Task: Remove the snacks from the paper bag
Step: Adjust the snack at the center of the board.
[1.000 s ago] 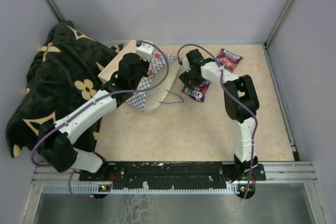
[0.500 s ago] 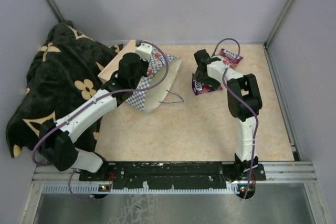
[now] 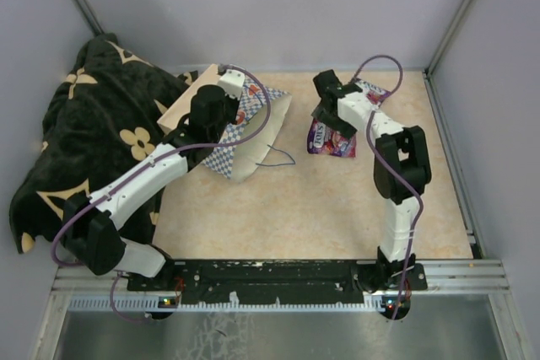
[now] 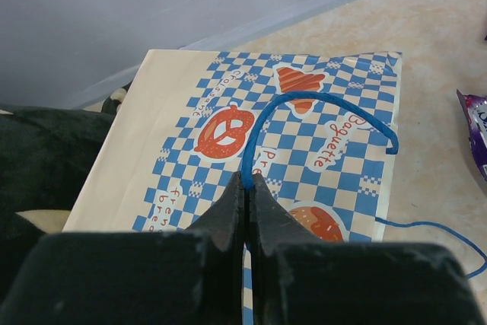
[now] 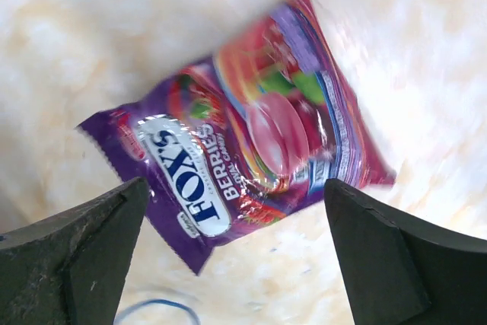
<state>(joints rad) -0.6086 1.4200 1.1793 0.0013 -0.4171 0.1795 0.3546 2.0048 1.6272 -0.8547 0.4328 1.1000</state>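
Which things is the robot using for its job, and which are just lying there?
For the job: paper bag; its blue cord handle, pinched by the left gripper; purple snack packet below the open right gripper; second purple packet beside that arm.
Just lying about: black patterned blanket.

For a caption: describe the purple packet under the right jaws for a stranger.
On the beige table, right of the blue checkered paper bag, a flat glossy purple packet lies under the right gripper. It is nearer the bag than the other purple packet.
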